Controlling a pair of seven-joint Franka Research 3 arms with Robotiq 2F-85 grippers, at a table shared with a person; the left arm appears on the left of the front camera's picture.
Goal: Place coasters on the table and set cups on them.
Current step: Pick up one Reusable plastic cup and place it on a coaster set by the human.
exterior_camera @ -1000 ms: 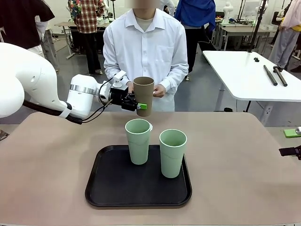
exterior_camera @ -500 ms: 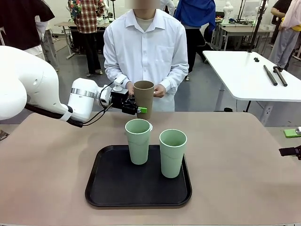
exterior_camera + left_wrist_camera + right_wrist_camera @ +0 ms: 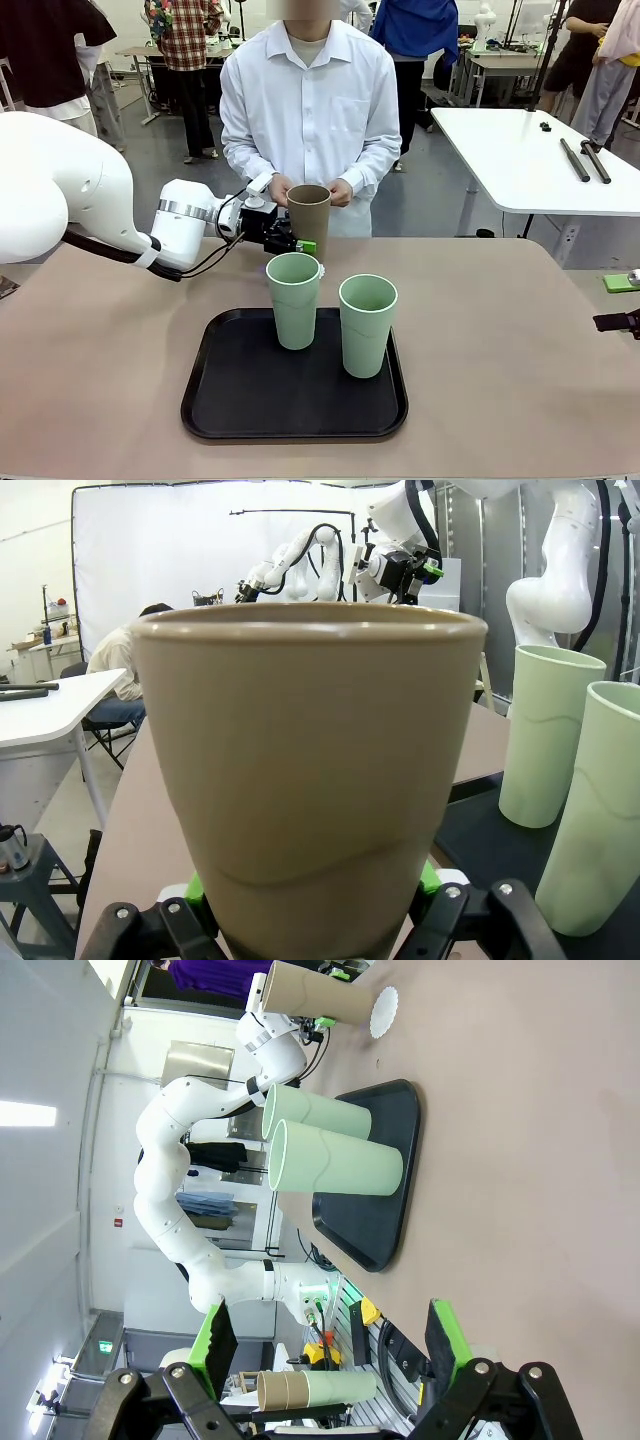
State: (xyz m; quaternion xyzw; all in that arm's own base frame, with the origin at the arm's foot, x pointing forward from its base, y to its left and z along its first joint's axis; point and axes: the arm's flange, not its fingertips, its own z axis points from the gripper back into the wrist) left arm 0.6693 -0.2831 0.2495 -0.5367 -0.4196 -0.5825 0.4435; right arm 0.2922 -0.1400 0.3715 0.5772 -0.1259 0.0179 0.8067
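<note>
The left gripper (image 3: 303, 245) is clamped low on the upright tan cup (image 3: 308, 210), at 12 o'clock from the black tray (image 3: 215, 400), the cup's base just above 1 white coaster (image 3: 385, 1012) on the table (image 3: 100, 350) at the gripper's 5 o'clock.

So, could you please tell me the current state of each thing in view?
tan cup: upright, gripped near its base, by the coaster
left gripper: fingers shut on the tan cup
right gripper: fingers open, empty
mint cups: upright on the tray
coaster: flat on the table
</note>
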